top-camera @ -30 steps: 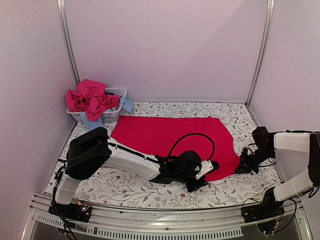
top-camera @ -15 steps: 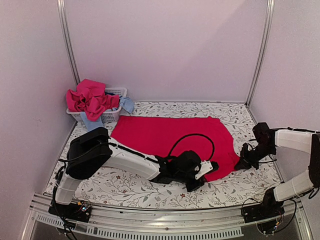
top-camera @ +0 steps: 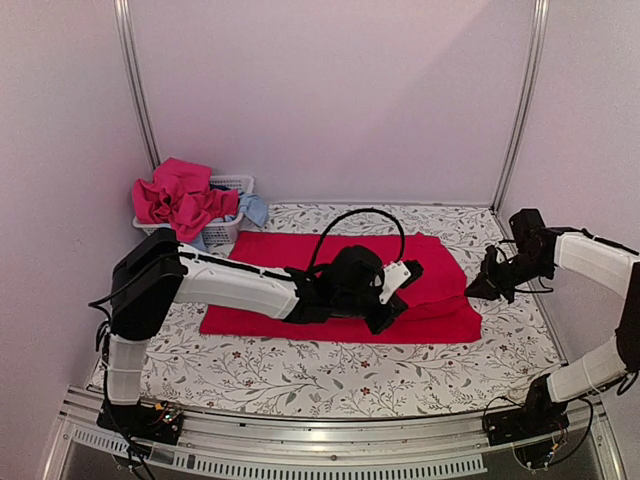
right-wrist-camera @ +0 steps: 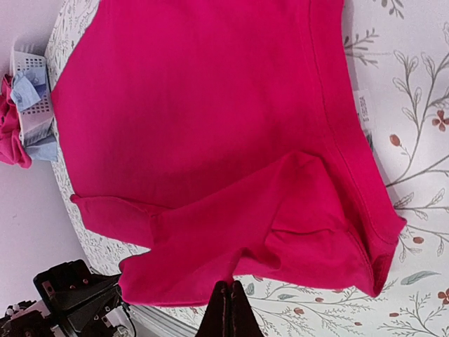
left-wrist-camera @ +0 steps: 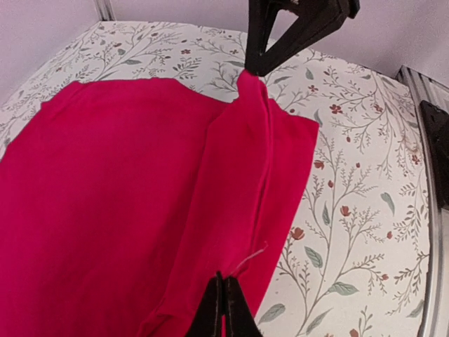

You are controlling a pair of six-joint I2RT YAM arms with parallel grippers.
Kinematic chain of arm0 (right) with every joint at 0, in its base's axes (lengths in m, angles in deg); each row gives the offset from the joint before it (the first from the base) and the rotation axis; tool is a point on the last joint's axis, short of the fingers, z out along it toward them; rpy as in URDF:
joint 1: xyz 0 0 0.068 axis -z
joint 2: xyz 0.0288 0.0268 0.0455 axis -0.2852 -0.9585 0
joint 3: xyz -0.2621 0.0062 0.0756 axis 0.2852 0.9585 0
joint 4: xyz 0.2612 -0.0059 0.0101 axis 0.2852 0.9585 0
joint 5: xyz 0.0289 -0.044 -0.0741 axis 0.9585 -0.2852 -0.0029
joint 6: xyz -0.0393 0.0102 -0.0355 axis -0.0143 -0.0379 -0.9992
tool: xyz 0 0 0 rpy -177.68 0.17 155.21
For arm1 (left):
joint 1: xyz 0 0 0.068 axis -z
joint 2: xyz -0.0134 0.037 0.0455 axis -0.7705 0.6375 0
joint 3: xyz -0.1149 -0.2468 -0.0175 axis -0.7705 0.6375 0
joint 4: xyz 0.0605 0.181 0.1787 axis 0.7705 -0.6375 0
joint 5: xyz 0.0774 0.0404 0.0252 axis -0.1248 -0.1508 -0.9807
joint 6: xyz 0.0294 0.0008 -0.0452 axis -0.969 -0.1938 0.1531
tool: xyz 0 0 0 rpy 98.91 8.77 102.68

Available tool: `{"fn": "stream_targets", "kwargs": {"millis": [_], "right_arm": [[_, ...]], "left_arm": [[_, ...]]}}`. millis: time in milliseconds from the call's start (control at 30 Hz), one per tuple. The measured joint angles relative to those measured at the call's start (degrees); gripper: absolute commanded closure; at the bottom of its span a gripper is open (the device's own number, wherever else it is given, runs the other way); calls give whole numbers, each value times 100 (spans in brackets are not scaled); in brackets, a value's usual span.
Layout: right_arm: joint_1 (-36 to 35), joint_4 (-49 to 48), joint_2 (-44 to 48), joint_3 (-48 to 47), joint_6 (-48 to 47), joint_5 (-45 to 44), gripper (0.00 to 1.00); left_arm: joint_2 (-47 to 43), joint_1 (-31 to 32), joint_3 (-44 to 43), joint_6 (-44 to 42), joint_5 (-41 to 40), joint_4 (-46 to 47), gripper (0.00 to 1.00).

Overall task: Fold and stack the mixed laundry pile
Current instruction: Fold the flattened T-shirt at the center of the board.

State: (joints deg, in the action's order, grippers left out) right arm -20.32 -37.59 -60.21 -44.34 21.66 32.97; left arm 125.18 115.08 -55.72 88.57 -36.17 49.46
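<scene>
On floral-print tabletop point(top-camera: 300, 375), grips large bright red cloth point(top-camera: 270, 260) mid-table by its folded-over edge, left gripper point(left-wrist-camera: 223, 298) and right gripper point(right-wrist-camera: 226, 305) both clamped shut on it, likely mid-fold, needs edge laid squarely over far hem next.

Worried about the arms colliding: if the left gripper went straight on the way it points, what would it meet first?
Past the red cloth it pinches, the left gripper points down and to the right, below the right gripper holding the far end; probably the lower cloth or tabletop first, though depth is unclear.
</scene>
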Motion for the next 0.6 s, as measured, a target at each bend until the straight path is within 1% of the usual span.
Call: {"fn": "stream_targets", "kwargs": {"millis": [300, 600], "right_arm": [[0, -433, -1130, -890, 90, 44, 100], [-2, -734, -1965, -1471, 96, 79, 100]], "left_arm": [[66, -538, -227, 269, -133, -15, 100], [518, -835, -581, 466, -319, 66, 100]]}}
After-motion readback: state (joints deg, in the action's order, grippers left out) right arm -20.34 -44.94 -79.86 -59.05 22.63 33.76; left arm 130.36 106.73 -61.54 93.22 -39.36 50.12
